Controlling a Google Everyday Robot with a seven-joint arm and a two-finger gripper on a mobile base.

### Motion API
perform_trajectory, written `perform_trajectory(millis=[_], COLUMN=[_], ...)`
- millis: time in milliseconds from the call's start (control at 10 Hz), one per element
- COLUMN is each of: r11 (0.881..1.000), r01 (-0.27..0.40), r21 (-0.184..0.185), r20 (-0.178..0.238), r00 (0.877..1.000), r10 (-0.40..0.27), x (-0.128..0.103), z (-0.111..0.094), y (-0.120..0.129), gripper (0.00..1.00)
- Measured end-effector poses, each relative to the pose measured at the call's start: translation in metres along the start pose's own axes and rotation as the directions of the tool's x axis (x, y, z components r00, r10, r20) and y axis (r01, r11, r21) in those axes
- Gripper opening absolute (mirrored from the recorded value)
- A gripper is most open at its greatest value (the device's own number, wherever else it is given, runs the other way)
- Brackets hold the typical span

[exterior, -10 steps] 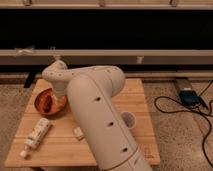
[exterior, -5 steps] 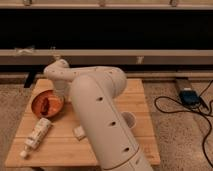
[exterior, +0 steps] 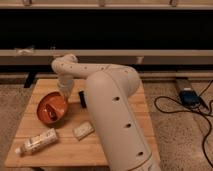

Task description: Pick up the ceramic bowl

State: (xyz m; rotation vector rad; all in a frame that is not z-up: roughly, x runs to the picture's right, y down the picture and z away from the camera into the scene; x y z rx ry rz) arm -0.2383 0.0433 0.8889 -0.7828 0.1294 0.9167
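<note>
Ceramic bowl (exterior: 52,107) tilted — gripper (exterior: 63,93) at its rim.

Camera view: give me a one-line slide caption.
Gripper at the far rim of the tilted ceramic bowl on the wooden table, white bottle lying in front.

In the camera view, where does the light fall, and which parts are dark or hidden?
Camera view: even light on the table and white arm; the background behind is almost black; the bowl is tilted, its inside in view; the pincer sits at the bowl's rim, in plain view.
</note>
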Motion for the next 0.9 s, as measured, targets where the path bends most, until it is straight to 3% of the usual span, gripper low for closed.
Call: perform_trajectory(millis=[600,900], r11=[1.000,0.997], r01=[0.022,0.055], r21=[-0.007,-0.047], r20=[0.000,-0.017], r00=[1.000,0.998], r10=[-0.022,-0.056], x=[-0.004,0.001], z=[-0.052,-0.064], y=[-0.002,-0.005], gripper=[0.00,0.00])
